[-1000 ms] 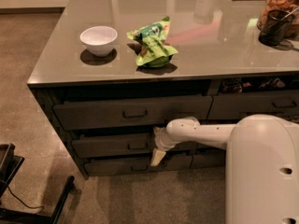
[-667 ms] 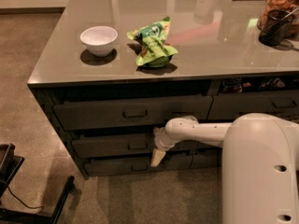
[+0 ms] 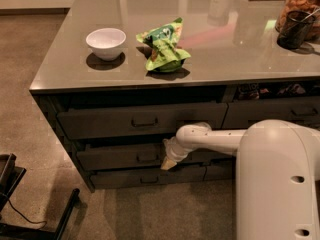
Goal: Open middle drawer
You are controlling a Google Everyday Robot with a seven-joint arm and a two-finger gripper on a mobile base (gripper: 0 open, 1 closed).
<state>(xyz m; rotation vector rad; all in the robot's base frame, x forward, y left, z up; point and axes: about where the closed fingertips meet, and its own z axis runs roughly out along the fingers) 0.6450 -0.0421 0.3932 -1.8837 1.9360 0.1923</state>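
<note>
The middle drawer [image 3: 115,156] sits in the left-hand drawer stack under the grey surface [image 3: 230,59]. It lies below the taller top drawer [image 3: 100,121] and above the slim bottom drawer [image 3: 120,178]. Its long axis runs horizontally, left to right across the view. Its flat front faces outward toward the floor space in front of the cabinet.

The front is dark grey-brown and of medium height. A small rectangular loop handle [image 3: 148,157] is fixed at its centre. A dark shadowed gap separates its upper edge from the drawer above. None of its interior is visible.

The gripper [image 3: 168,163] is at the front of the middle drawer, just to the right of the handle, near the drawer's lower edge. Its pale tip points down and to the left. The white arm [image 3: 220,138] reaches in horizontally from the right, out of the robot body [image 3: 277,184] in the lower right corner. It covers the right part of the drawer front. Whether the jaws are open or closed, and whether they hold anything, cannot be told from this view.

On the surface stand a white bowl [image 3: 106,41] and, beside it, a crumpled green bag [image 3: 164,46].
</note>
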